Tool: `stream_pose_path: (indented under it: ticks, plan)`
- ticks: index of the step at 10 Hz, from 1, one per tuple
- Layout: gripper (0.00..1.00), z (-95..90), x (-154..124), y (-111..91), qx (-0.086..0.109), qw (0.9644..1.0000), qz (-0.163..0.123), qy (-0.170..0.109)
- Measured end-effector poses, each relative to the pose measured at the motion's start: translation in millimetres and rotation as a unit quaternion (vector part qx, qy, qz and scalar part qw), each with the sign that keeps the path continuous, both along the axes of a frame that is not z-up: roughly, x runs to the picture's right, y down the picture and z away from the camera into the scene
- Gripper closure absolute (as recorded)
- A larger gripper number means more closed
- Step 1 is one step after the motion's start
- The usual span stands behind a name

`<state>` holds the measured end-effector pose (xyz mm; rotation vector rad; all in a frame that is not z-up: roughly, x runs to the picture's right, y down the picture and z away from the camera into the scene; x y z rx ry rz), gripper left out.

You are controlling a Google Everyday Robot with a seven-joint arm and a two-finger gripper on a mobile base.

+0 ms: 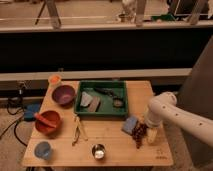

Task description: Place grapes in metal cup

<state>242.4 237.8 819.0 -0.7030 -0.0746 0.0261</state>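
The grapes [139, 134], a dark reddish-purple bunch, are at the right side of the wooden table [115, 155], just right of a blue item [130, 125]. My gripper [148, 131] comes down from the white arm [162, 109] at the table's right edge and is right against the bunch. I cannot tell whether the bunch rests on the table or hangs from the gripper. The metal cup [98, 151], small and shiny, stands upright near the front edge, left of the grapes and apart from them.
A green tray [82, 107] with several items sits at the back middle. At the left are a purple bowl [64, 94], an orange cup [54, 79], a red bowl [48, 121] with a carrot-like item, and a light-blue cup [43, 149]. A yellow-green item [78, 130] lies near the cup.
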Motion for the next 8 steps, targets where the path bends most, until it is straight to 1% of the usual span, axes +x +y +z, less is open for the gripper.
stream_pose_path:
  ticks: [2, 3, 5, 7, 8]
  plan:
    - [0.4, -2.5, 2.2, -0.6, 0.002, 0.9997, 0.014, -0.021]
    - [0.51, -3.1, 3.1, -1.2, 0.002, 0.9992, 0.023, -0.032]
    - [0.72, -2.9, 3.9, -2.6, 0.0, 0.9974, 0.044, -0.056]
    - [0.92, -3.0, 4.3, -2.2, -0.004, 0.9959, 0.055, -0.072]
    - [0.98, -2.5, 2.8, -2.8, -0.007, 0.9952, 0.059, -0.078]
